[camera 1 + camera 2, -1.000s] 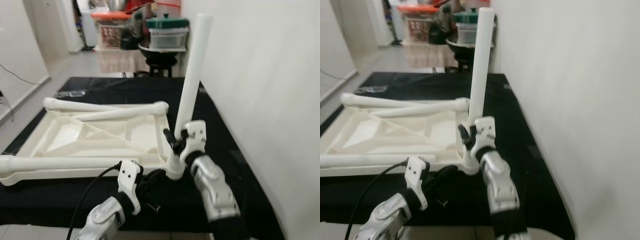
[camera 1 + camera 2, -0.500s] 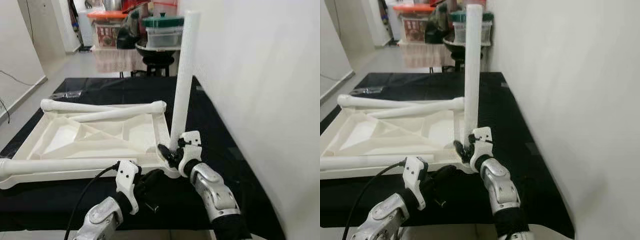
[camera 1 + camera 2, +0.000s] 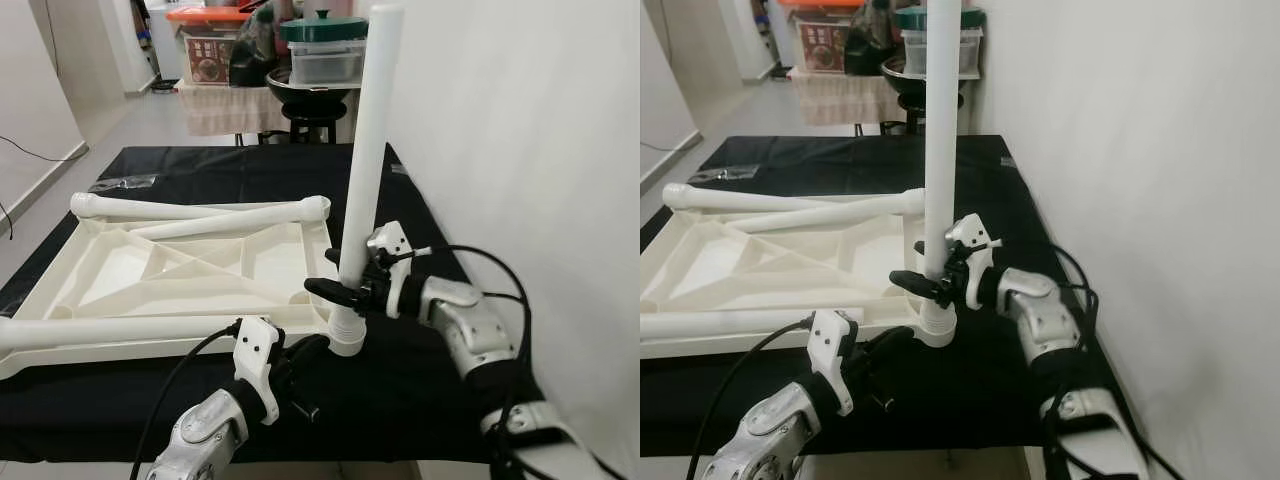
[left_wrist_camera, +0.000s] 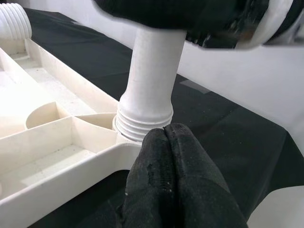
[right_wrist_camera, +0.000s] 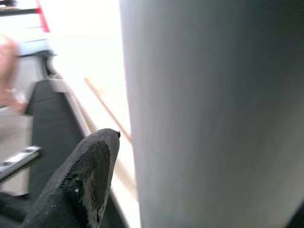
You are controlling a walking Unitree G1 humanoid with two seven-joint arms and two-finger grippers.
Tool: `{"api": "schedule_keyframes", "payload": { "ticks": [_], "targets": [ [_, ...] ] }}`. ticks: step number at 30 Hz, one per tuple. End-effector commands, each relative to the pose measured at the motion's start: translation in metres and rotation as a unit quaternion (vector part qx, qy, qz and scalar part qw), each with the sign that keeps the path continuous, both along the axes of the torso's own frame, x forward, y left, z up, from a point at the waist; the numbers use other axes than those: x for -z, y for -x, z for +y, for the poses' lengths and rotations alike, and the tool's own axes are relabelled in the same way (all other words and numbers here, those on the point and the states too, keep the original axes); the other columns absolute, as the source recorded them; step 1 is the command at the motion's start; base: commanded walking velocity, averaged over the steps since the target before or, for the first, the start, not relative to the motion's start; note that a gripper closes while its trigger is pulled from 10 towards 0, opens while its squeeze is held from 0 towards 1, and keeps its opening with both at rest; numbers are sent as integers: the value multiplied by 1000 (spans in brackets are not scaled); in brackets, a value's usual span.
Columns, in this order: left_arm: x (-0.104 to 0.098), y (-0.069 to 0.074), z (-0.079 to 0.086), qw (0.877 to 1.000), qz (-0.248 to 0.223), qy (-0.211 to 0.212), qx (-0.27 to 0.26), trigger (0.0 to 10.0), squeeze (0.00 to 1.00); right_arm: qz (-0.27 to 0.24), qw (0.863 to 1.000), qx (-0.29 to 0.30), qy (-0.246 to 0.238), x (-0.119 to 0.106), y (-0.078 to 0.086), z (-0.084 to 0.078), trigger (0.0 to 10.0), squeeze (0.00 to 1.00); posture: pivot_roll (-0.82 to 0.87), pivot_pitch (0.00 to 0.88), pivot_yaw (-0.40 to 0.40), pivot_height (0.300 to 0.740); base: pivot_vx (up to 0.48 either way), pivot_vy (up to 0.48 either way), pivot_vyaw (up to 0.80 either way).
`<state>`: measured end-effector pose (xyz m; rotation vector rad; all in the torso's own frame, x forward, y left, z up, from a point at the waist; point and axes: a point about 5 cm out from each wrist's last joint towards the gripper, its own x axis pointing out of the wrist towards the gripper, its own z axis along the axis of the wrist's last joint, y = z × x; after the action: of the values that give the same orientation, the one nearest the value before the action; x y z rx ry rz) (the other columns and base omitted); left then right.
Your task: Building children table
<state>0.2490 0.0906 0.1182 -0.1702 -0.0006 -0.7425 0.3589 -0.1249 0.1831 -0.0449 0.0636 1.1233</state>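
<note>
Nearest the camera, the left gripper [image 3: 305, 352] lay low over the black cloth [image 3: 420, 370], its two black fingers [image 4: 171, 156] pressed together with nothing between them, tips just short of the threaded collar [image 4: 142, 124] at the corner of the upturned white table top [image 3: 180, 275]. From that corner socket an upright table leg [image 3: 368, 150] rose straight, its foot seated in the collar. The right gripper [image 3: 345, 290] reached in from the right and held its open fingers around this leg just above the collar, one finger [image 5: 80, 180] showing beside the pale tube [image 5: 213, 114] in the right wrist view.

The table top lay underside up on the cloth, its ribs and compartments showing. One loose leg [image 3: 110, 330] lay along its near edge, and two more legs [image 3: 200, 215] lay across its far edge, meeting near the far right corner. A white wall [image 3: 520, 150] stood close on the right. Farther off, beyond the cloth, stood a stool [image 3: 312, 105] carrying a clear storage box with a green lid [image 3: 322, 45], with an orange-lidded basket [image 3: 208, 45] beside it.
</note>
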Motion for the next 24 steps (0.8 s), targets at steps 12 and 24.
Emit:
{"api": "schedule_keyframes", "payload": {
  "ticks": [12, 24],
  "targets": [
    [3, 0, -1, 1000, 4, -1, -4, 10000, 0, 6, 1000, -18, -6, 1, -5, -8, 0, 0, 74, 0, -67, 740, 0, 0, 0],
    [1, 2, 2, 1000, 4, 0, -3, 10000, 0, 90, 934, 344, 24, 73, 23, 15, 0, 0, 66, 0, -59, 740, 0, 0, 0]
  ]
}}
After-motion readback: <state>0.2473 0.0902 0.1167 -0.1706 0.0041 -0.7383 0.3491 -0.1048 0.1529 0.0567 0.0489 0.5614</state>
